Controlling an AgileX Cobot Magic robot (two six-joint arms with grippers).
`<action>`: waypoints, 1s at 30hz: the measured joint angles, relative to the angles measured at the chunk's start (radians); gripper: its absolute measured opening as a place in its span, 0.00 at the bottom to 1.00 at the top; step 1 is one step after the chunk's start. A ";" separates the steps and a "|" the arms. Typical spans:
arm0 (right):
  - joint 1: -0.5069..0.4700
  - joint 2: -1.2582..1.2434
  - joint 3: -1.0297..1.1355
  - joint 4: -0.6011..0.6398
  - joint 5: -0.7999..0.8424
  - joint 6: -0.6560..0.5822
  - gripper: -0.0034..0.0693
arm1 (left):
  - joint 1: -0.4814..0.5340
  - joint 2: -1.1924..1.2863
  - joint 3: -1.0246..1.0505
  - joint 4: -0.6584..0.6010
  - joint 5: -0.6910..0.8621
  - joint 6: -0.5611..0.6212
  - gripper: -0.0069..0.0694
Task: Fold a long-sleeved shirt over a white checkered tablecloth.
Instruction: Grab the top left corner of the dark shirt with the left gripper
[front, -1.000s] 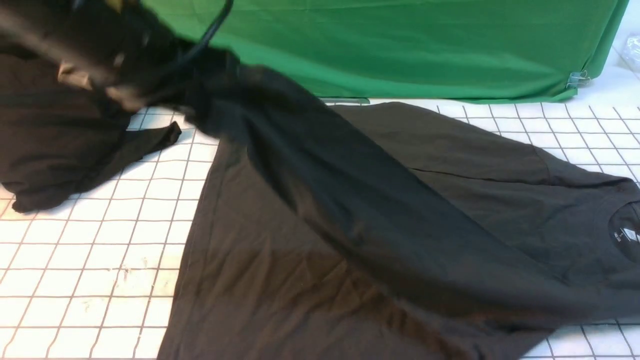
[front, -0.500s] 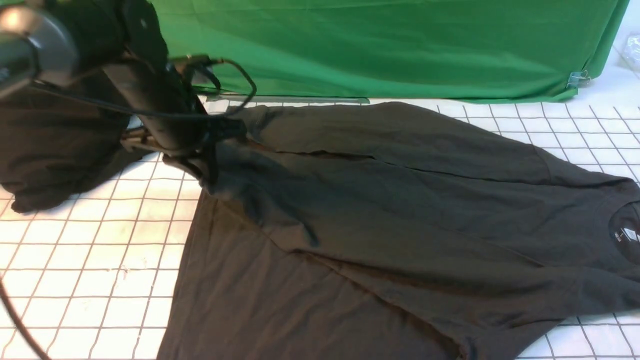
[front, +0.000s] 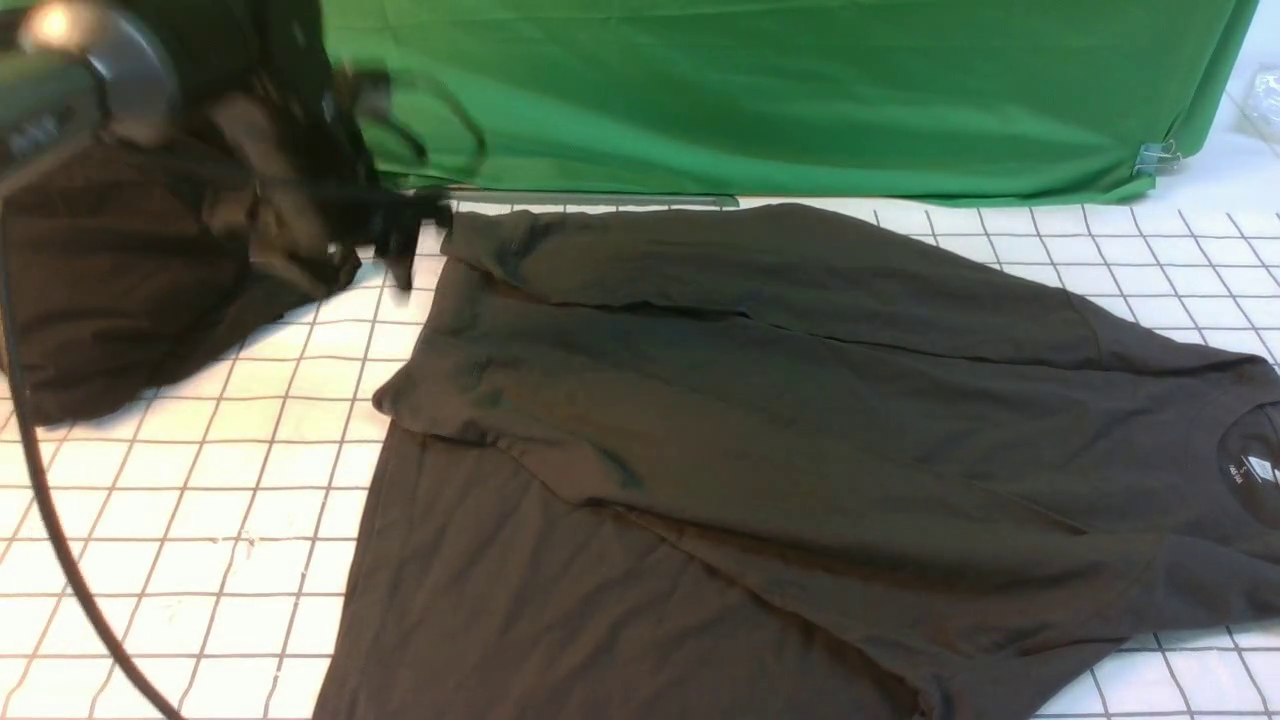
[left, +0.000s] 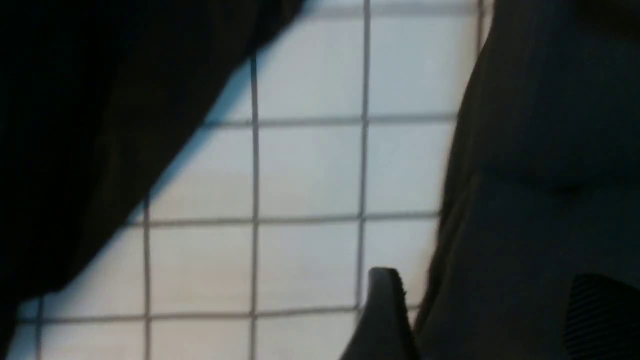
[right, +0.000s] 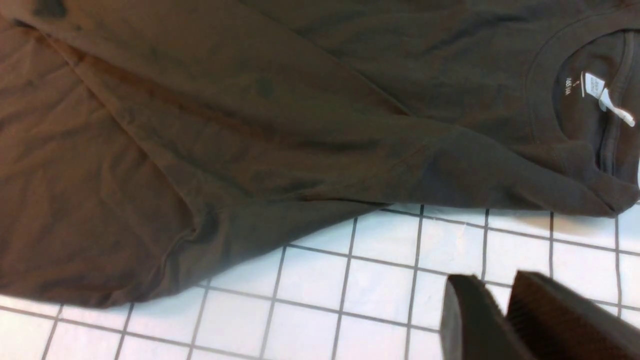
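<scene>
Two grippers, mine. Left gripper (left: 490, 285): jaws wide, empty, beside the long-sleeved shirt (front: 800, 420). Right gripper (right: 492, 280): jaws nearly closed, empty. Shirt: flat on white checkered tablecloth (front: 200, 520), sleeve laid across body. Next fold: I should pinch both layers evenly.

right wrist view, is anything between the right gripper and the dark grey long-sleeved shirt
Nothing visible: only bare white checkered tablecloth lies between the right gripper and the nearest edge of the dark charcoal-grey long-sleeved shirt.
</scene>
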 joint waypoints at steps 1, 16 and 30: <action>0.000 0.000 0.000 0.000 -0.001 0.001 0.22 | 0.019 0.019 -0.074 -0.122 -0.003 0.026 0.75; 0.000 0.000 0.000 0.000 -0.023 0.007 0.23 | 0.052 0.429 -0.440 -0.494 0.019 -0.058 0.66; 0.000 0.000 0.000 0.000 -0.035 0.023 0.23 | 0.053 0.473 -0.447 -0.481 -0.107 -0.069 0.54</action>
